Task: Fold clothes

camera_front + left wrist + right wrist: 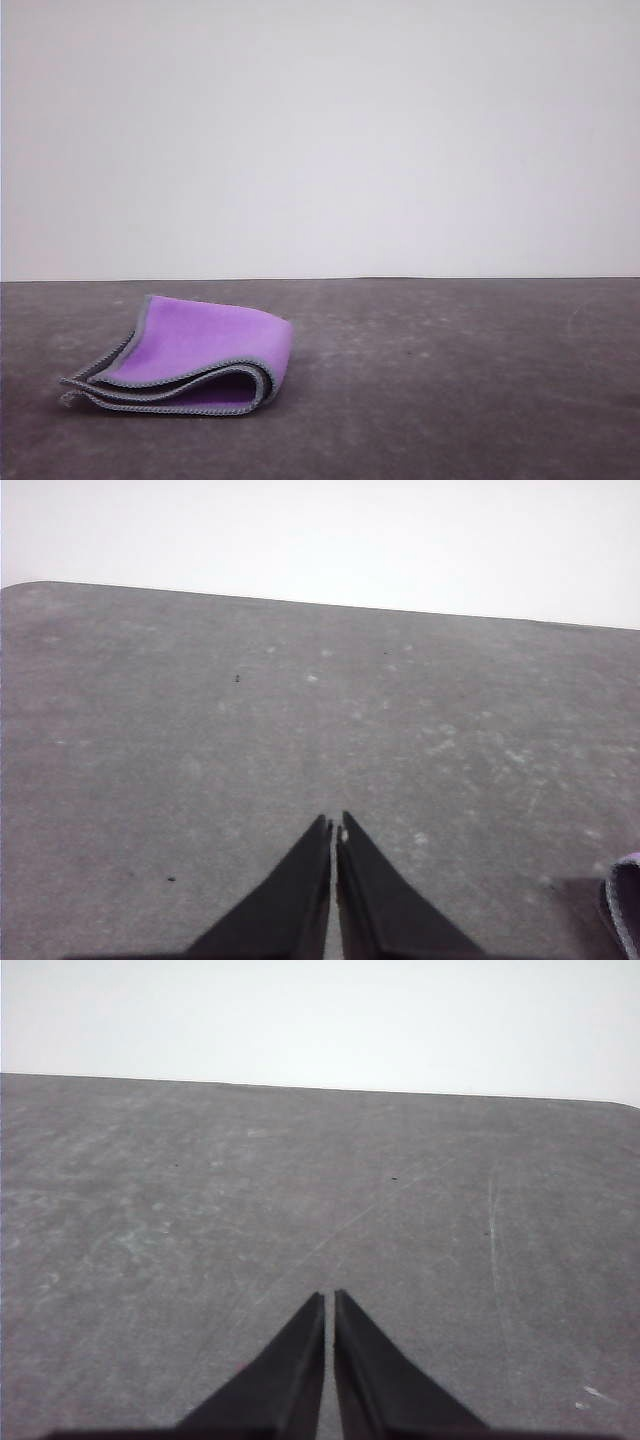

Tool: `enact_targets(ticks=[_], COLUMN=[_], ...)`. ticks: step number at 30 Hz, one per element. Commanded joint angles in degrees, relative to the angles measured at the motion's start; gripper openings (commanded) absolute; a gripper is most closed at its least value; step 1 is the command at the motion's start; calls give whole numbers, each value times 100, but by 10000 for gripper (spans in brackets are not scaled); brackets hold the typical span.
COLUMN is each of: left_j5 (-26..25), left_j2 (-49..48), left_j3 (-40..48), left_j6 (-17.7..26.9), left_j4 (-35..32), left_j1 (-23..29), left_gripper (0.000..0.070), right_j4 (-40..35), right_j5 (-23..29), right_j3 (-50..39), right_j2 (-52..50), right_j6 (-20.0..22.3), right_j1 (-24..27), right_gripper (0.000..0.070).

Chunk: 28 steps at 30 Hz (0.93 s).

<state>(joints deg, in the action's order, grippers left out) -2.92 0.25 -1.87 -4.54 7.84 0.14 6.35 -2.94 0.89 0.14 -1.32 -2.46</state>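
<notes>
We see the cloth (190, 355) lying lower left in the front view, on the desk (450, 380), folded over itself: purple face up, grey-edged layers stacked, front edge gaping a little. We judge the fold essentially done; at most a flatten or tidy is left. Nothing is touching it. Left gripper (334, 827) has its jaws closed, gripping nothing, over bare desk; right gripper (328, 1297) likewise clenched and empty. View differences: the front view gives the whole fold and its layers; the left wrist view catches just a purple sliver of cloth at its lower right edge.
</notes>
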Motion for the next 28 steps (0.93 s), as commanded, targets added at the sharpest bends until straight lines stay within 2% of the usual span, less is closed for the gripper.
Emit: enact_targets(ticks=[1, 28], left_j5=[15, 15], left_j2=[-7, -7], left_j3=[116, 116], left_j6=[-24, -24], left_j4=[-55, -55], left_j1=[7, 7], left_gripper=[0, 0], right_j4=[-76, -76], right_j5=[2, 2], right_j3=[-20, -20], right_j2=[7, 7], right_j6=[-39, -39], right_j1=[2, 2], right_gripper=[14, 14])
